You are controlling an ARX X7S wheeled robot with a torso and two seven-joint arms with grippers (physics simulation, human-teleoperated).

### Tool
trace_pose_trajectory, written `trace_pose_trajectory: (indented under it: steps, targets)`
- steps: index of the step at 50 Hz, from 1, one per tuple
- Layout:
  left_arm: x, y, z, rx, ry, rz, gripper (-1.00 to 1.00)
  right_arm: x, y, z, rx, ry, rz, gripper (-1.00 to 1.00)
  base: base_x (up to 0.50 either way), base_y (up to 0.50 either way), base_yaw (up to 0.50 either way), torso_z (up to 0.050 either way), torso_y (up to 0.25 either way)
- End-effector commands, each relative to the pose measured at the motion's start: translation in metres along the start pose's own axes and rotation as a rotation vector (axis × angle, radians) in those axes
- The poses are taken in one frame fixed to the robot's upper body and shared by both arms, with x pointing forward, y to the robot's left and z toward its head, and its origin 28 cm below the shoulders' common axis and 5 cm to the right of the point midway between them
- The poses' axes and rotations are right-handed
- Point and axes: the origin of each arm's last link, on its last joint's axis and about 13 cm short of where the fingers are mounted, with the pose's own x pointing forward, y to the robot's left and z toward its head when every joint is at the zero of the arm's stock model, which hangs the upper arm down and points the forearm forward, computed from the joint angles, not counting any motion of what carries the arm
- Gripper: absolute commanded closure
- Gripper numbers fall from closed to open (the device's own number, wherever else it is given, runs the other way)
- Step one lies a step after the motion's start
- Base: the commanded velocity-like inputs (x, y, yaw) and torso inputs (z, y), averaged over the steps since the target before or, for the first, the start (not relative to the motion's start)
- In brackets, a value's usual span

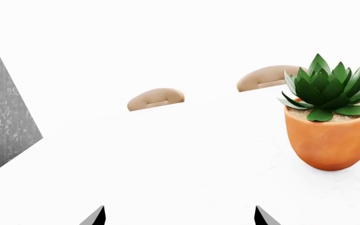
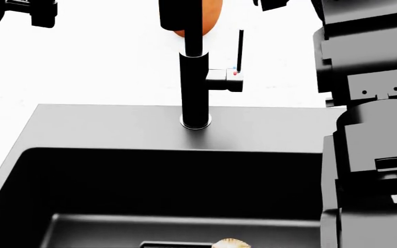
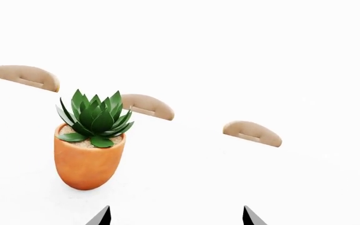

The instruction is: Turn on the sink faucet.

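The sink faucet (image 2: 194,88) stands upright and matte black on its round base ring at the back rim of the sink (image 2: 109,126). Its short handle block (image 2: 224,80) sticks out to the right, with tiny red and blue dots and a thin black lever rising from it. The deep black basin fills the lower head view. My left gripper (image 1: 180,216) and my right gripper (image 3: 176,216) are both open, fingertips wide apart over white counter with nothing between them. Neither wrist view shows the faucet. My right arm (image 2: 371,103) rises beside the sink's right side.
An orange pot with a green succulent (image 1: 330,126) (image 3: 89,150) stands on the white counter behind the faucet, partly hidden in the head view (image 2: 212,15). Tan chair backs (image 3: 252,132) show past the counter's far edge. A pale shell-like object (image 2: 231,242) lies on the basin floor by the drain plate (image 2: 174,244).
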Motion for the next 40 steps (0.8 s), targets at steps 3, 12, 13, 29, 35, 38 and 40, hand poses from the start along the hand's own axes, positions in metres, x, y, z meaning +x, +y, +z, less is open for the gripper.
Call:
trace_pose_trajectory:
  steps: [3,12,13,29,35,38,40]
  targets:
    - [0.001,-0.006,-0.004,-0.013,0.0,-0.027,-1.0,0.004,0.046,-0.043,0.104,0.067,0.086,-1.0,0.0,0.0,0.0,0.0,0.0]
    - [0.001,-0.002,-0.009,-0.02,0.009,-0.023,-1.0,0.007,0.064,-0.045,0.144,0.082,0.155,-1.0,0.0,0.0,0.0,0.0,0.0]
    - [0.001,-0.001,-0.01,-0.021,0.01,-0.022,-1.0,0.006,0.066,-0.046,0.131,0.082,0.169,-1.0,0.0,0.0,0.0,0.0,0.0]
    - [0.002,-0.001,-0.015,-0.032,0.019,-0.018,-1.0,0.005,0.064,-0.069,0.154,0.122,0.084,-1.0,0.0,0.0,0.0,0.0,0.0]
    - [0.002,-0.001,-0.017,-0.045,0.008,-0.012,-1.0,0.004,0.066,-0.08,0.175,0.146,0.079,-1.0,0.0,0.0,0.0,0.0,0.0]
    - [0.004,0.004,-0.019,-0.058,-0.038,-0.013,-1.0,0.004,0.066,-0.078,0.164,0.145,0.087,-1.0,0.0,0.0,0.0,0.0,0.0]
    - [0.005,0.006,-0.017,-0.045,-0.09,-0.028,-1.0,0.004,0.066,-0.078,0.156,0.144,0.092,-1.0,0.0,0.0,0.0,0.0,0.0]
